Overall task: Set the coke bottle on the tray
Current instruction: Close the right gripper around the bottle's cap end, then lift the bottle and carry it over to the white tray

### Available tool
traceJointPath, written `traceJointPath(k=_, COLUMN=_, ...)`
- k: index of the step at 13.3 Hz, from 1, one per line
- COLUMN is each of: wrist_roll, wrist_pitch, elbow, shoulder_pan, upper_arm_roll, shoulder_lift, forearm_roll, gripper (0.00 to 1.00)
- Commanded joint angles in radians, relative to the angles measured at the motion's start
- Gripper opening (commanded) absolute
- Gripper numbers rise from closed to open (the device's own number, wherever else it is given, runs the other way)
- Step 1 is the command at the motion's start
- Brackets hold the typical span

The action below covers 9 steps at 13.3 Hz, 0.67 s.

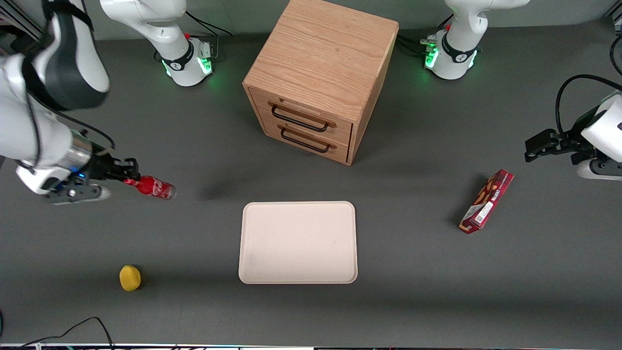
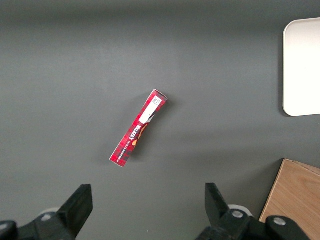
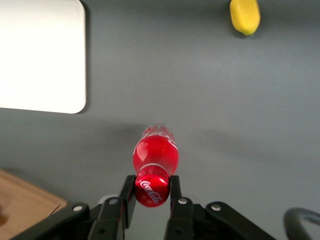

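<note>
My right gripper (image 1: 130, 176) is shut on the red cap of the coke bottle (image 1: 154, 187) and holds it above the table toward the working arm's end, tilted with its clear base pointing away from the fingers. In the right wrist view the gripper (image 3: 151, 189) clamps the cap, and the bottle (image 3: 155, 154) hangs over bare grey table. The cream tray (image 1: 298, 242) lies flat in the middle of the table, nearer the front camera than the cabinet. A corner of the tray (image 3: 42, 55) shows in the right wrist view, apart from the bottle.
A wooden drawer cabinet (image 1: 318, 73) stands farther from the camera than the tray. A yellow lemon-like object (image 1: 129, 277) lies near the front edge, also seen in the right wrist view (image 3: 245, 16). A red snack box (image 1: 486, 201) lies toward the parked arm's end.
</note>
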Motion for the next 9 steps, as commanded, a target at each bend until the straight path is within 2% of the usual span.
traceJointPath(k=1, wrist_roll=0.049, wrist_pitch=-0.265, elbow=0.331, shoulder_pan=0.021, upper_arm_roll=-0.001, shoulder_lift=0.107, forearm_roll=-0.002, gripper=0.00)
traceJointPath(k=2, wrist_roll=0.049, wrist_pitch=-0.351, elbow=0.436, shoulder_pan=0.024, upper_arm_roll=-0.001, shoulder_lift=0.157, forearm_roll=0.000, gripper=0.00)
traceJointPath(k=4, wrist_roll=0.049, wrist_pitch=-0.395, elbow=0.555, shoulder_pan=0.055, upper_arm_roll=-0.004, shoulder_lift=0.229, forearm_roll=-0.002, gripper=0.00)
traceJointPath(k=7, wrist_roll=0.051, wrist_pitch=-0.338, elbow=0.628, shoulder_pan=0.129, upper_arm_roll=-0.013, shoulder_lift=0.325, forearm_roll=0.001, gripper=0.00)
traceJointPath(k=9, wrist_roll=0.097, wrist_pitch=-0.245, elbow=0.682, shoulder_pan=0.198, upper_arm_roll=-0.016, shoulder_lift=0.407, forearm_roll=0.000, gripper=0.00)
